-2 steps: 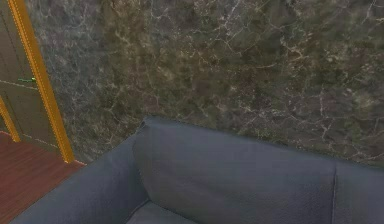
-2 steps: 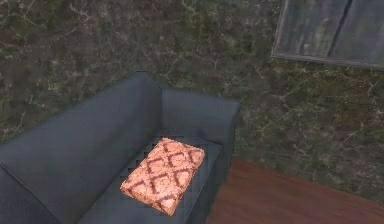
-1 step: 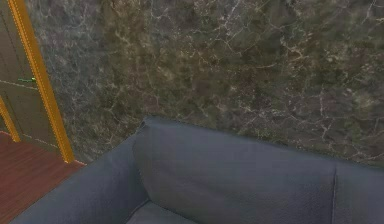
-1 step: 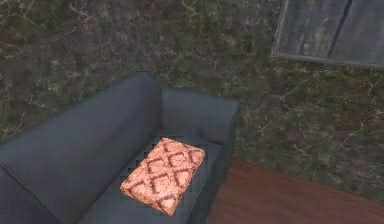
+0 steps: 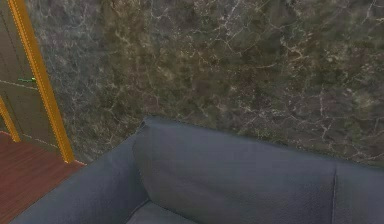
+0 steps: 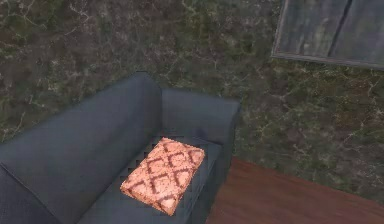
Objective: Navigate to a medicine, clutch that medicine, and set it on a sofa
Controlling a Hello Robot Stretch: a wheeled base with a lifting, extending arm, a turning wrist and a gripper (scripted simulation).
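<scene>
1. In the forward view the blue-grey sofa takes up the lower part from the middle to the right edge. Its rounded back corner stands close against the dark marbled wall.
2. At that view's left a strip of reddish wood floor runs beside the sofa's end up to a door with a yellow frame.
3. In the arm side view the sofa's seat and armrest run from the left edge to the middle. A cushion with an orange lattice pattern lies flat on the seat, just beside the armrest.
4. Past the armrest, at the lower right, is open wood floor, bounded by the same dark wall. A window sits high on the right.
5. The gripper's state and where the medicine lies cannot be told.
</scene>
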